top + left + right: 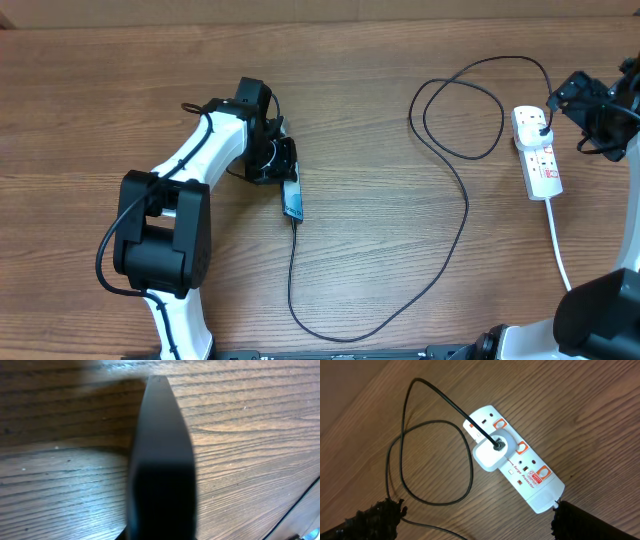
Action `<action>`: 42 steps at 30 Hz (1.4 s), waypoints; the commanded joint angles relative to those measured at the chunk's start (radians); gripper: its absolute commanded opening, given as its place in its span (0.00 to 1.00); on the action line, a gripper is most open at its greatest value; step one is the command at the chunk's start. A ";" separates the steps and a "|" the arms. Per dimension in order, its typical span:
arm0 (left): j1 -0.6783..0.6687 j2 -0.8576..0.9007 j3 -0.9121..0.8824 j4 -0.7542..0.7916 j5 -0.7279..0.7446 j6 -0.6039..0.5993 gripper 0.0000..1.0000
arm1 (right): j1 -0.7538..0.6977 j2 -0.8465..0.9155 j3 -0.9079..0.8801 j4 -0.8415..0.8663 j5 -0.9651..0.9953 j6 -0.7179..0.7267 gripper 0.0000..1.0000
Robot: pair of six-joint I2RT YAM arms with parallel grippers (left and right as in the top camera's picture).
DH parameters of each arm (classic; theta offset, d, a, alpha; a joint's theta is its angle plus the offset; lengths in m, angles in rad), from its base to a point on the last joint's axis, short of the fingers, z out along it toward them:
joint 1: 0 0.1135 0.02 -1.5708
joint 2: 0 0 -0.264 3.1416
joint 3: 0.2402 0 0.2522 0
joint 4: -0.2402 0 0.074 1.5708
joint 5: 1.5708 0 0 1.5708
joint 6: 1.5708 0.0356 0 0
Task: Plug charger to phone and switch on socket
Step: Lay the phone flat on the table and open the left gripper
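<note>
Left claw (277, 165) is being shown with its fingers drawn together. From the overhead view it is judged to be clamped on the upper end of the phone (291, 200), whose blue face is being presented narrow and tilted, pointing toward 6 o'clock from the claw. In the left wrist view only a dark blurred shape is being shown over the desk (250, 420), so the grip cannot be confirmed there. The phone is probably being steadied this way so that its port end is being exposed. That lower end is being met by the charger (465, 215), and the connection is looking made, though the tip is too small for certainty. From there the black cable is being led toward 6 o'clock, round through 3 o'clock and up in a loop to a white adapter (490, 452) seated in the socket (540, 492), which is lying at the 3 o'clock side of the desk. The right claw (475, 507) is being held wide apart and empty, just off the socket toward 2 o'clock in the overhead view. This stance is judged to be for pressing one of the red-marked switches (522, 448), whose position cannot be read.
</note>
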 commanded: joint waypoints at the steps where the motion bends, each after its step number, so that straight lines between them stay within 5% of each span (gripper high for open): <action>1: -0.024 0.002 0.000 0.002 0.004 0.020 0.07 | -0.003 -0.030 0.013 0.003 0.002 -0.005 1.00; 16: -0.072 0.002 0.000 0.004 -0.056 0.011 0.16 | -0.003 -0.032 0.013 0.003 0.002 -0.005 1.00; 19: -0.072 0.002 0.000 0.002 -0.056 0.011 0.26 | -0.003 -0.032 0.013 0.003 0.002 -0.005 1.00; 36: -0.072 0.002 0.000 -0.003 -0.068 0.012 0.13 | -0.003 -0.032 0.013 0.003 0.002 -0.005 1.00; 42: -0.072 0.002 0.000 -0.003 -0.074 0.011 0.24 | -0.003 -0.032 0.013 0.003 0.002 -0.005 1.00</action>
